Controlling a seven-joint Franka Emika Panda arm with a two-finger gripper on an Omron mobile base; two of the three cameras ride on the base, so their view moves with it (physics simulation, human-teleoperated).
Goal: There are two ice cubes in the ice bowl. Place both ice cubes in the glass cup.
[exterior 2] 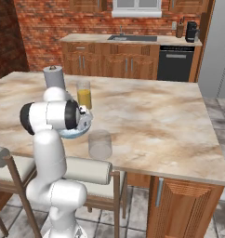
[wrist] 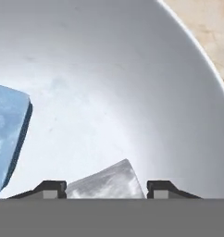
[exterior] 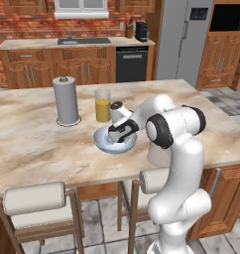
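In the hand view my gripper (wrist: 107, 188) is low inside the ice bowl (wrist: 132, 69), its two fingertips pressed against the sides of the whitish-grey ice cube (wrist: 109, 181). The light blue ice cube (wrist: 7, 139) lies to its left on the bowl floor. From the left base view, the hand reaches down into the pale ice bowl (exterior: 99, 142) near the counter's front. The clear glass cup (exterior 2: 100, 144) stands just right of the ice bowl (exterior 2: 84, 127) in the right base view, close to the counter edge.
A taller glass of orange juice (exterior: 102, 106) stands right behind the bowl, and a paper towel roll (exterior: 66, 101) is to its left. Two padded stools (exterior: 35, 198) sit under the counter's front edge. A broad marble counter (exterior 2: 156, 116) stretches away to the right.
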